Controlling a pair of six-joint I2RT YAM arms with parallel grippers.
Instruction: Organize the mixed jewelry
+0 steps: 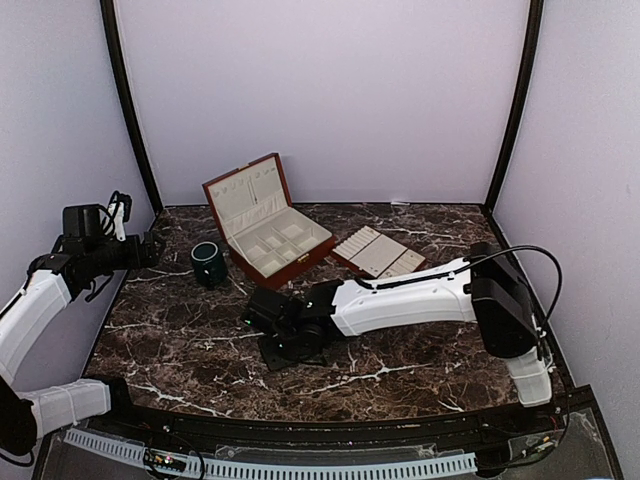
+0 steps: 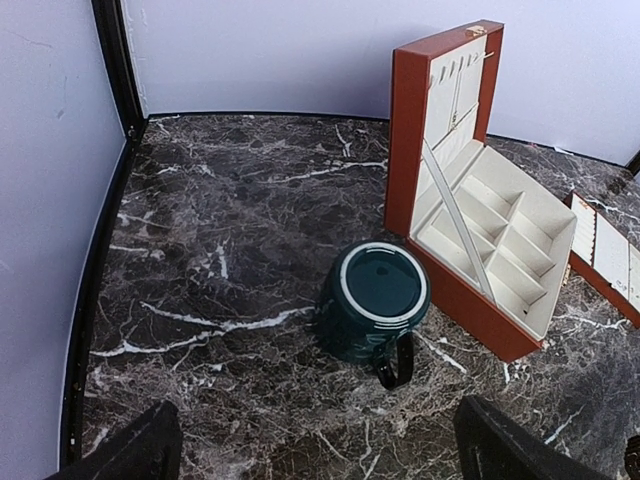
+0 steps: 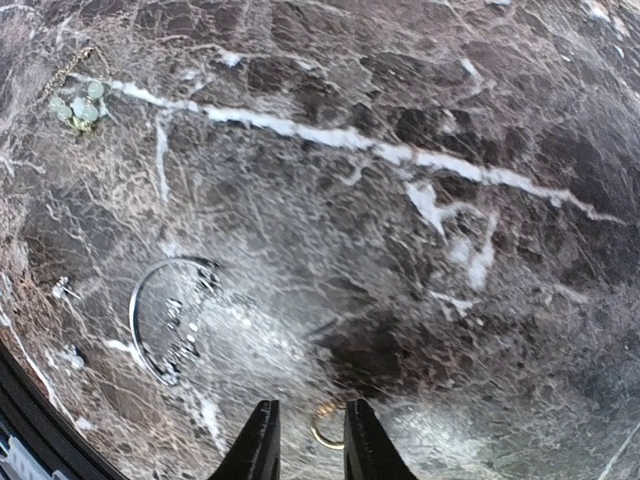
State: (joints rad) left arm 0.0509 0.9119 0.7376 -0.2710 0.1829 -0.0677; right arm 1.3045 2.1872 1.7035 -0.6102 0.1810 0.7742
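In the right wrist view a small gold ring (image 3: 325, 432) lies on the marble between the fingers of my right gripper (image 3: 312, 445). The jaws stand narrow; the ring touches the right finger and a gap shows on its left side. A larger thin silver hoop (image 3: 165, 320) lies left of the fingers. A pale green cluster piece (image 3: 78, 105) sits far left. From above, the right gripper (image 1: 285, 348) points down at mid-table and hides the jewelry. My left gripper (image 2: 320, 465) hangs wide open and empty at the left edge (image 1: 150, 250), short of the dark green cup (image 2: 375, 300).
The green cup (image 1: 208, 262) stands beside the open red-brown wooden box (image 1: 265, 220), which has cream compartments (image 2: 500, 240). A flat cream-lined tray (image 1: 378, 250) lies right of the box. Walls close in the back and both sides.
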